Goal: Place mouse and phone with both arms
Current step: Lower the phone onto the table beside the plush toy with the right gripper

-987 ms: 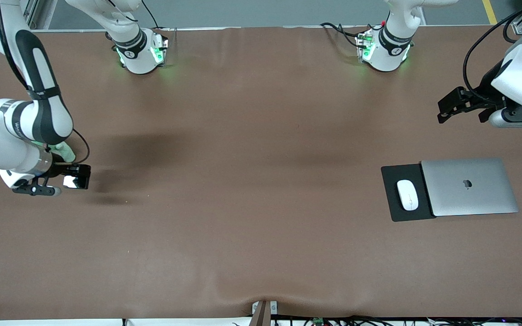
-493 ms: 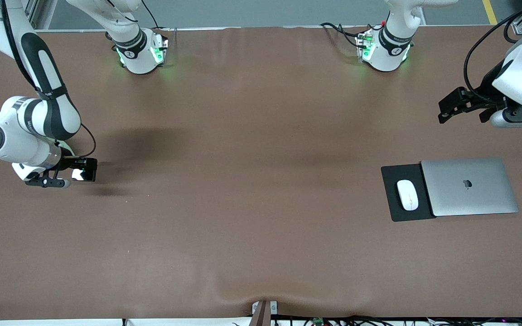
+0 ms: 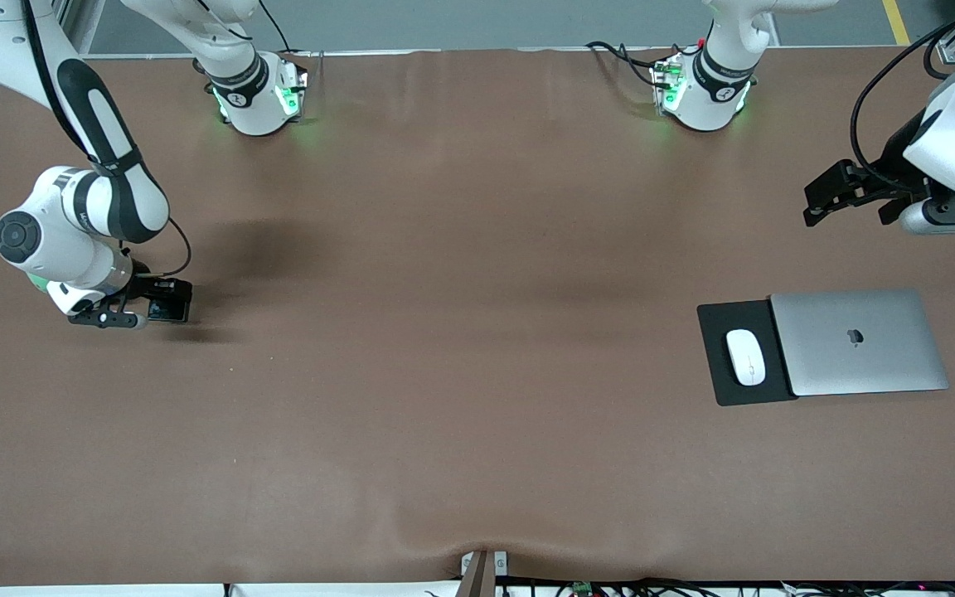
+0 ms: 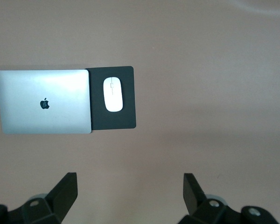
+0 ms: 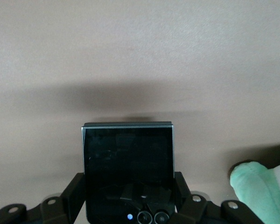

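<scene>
The right gripper [image 3: 164,308] pinches the phone [image 5: 128,170] above the table's right-arm end, mid-carry; mouse [image 3: 745,356] rests on its pad, left gripper [image 3: 846,192] spread, waiting; next, likely set-down.

Right gripper [image 3: 164,303]: is carried, since earlier, toward the table's middle and the bases.
Phone [image 3: 167,310]: is moved along in its grip.

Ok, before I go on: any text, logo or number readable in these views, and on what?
No readable words or numbers anywhere.
Apple logo, a sign without letters: on the lid of the closed laptop, beside the mouse.
Small dark lettering on the right arm's upper link: too blurred to read.
Phone face: blank.
</scene>
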`<control>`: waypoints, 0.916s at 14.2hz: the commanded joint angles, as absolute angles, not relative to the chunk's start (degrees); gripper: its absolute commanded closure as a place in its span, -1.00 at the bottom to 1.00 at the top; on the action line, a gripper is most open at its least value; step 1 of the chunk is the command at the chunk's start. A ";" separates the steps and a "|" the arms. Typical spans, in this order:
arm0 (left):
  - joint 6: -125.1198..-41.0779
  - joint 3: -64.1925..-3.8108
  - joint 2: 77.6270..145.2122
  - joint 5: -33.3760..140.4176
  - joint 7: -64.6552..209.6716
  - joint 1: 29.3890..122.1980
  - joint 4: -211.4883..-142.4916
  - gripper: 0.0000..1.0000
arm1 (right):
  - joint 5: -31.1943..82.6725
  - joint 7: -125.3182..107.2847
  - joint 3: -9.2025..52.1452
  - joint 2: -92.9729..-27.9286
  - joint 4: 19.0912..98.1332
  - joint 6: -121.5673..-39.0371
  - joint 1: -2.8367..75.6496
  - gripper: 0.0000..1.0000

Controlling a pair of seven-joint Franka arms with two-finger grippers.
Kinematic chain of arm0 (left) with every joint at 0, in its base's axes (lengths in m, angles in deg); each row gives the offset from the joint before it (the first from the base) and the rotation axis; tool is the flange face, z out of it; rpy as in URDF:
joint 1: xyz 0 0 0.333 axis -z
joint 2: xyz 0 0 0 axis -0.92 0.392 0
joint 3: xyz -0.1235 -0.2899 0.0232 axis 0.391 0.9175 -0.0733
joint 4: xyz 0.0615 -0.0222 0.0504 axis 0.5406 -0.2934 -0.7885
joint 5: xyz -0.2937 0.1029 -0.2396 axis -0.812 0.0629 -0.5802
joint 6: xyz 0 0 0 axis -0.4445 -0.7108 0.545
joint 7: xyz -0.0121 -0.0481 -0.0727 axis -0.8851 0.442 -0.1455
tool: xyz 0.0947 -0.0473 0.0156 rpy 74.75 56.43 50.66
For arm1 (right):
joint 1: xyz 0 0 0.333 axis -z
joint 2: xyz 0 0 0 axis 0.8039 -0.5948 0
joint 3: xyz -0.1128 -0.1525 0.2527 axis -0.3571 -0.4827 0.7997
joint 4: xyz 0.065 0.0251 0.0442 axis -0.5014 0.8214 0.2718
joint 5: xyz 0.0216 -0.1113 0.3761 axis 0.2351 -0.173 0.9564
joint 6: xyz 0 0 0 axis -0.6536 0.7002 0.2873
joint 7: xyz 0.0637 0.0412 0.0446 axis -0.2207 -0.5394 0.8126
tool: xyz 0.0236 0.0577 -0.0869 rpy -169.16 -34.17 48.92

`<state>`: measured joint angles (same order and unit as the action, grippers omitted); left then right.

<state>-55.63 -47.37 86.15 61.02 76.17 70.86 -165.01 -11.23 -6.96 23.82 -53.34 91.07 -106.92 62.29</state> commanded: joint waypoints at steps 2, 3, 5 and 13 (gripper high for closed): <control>-54.88 -45.65 85.36 60.93 75.90 69.20 -165.52 -1.00 | -10.84 -4.82 24.28 -51.31 92.92 -108.03 64.40 0.31; -54.88 -45.56 85.36 60.93 75.90 69.20 -165.52 -1.00 | -10.84 -4.82 24.28 -51.40 93.62 -109.25 64.93 0.17; -54.88 -45.82 85.36 60.93 75.81 69.12 -165.43 -1.00 | -10.84 -4.82 24.28 -51.31 97.03 -114.59 64.93 0.09; -55.14 -46.17 85.80 61.19 75.81 68.85 -165.08 -1.00 | -10.84 -5.08 24.37 -51.66 97.84 -117.17 64.49 -1.00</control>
